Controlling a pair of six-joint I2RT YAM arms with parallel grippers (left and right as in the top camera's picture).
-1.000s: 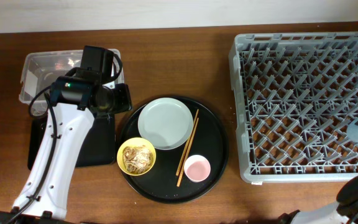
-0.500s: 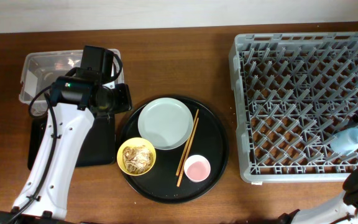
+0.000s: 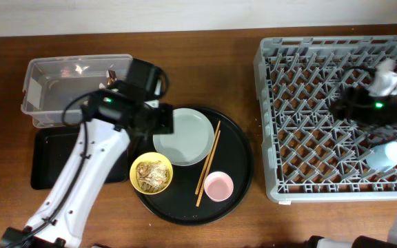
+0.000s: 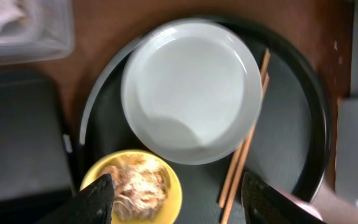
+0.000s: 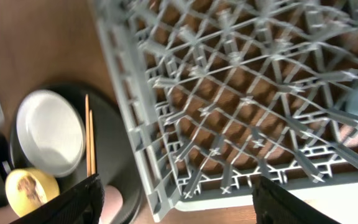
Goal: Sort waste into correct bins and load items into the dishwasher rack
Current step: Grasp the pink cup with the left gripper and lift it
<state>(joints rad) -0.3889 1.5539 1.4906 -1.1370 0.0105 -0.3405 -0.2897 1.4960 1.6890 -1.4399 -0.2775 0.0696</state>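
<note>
Overhead, my left claw hangs at the plate rim on the round tray. The blue cup lies in the rack, and my right claw seems to be the blur nearby. Left wrist: spread, empty, above bowl and chopsticks. Right wrist: spread over lattice.

Place: a robot test bench that is posing as a kitchen clean-up spot.
Kitchen signs: a rack is lying beneath the right pincer; a round tray is carrying a plate and a bowl beneath the left pincer.
Sorting signs: a tub and a black tray are sitting left of the left pincer.
Bench signs: a wooden table is lying under both pincers, and a white robot arm is hanging over it.
</note>
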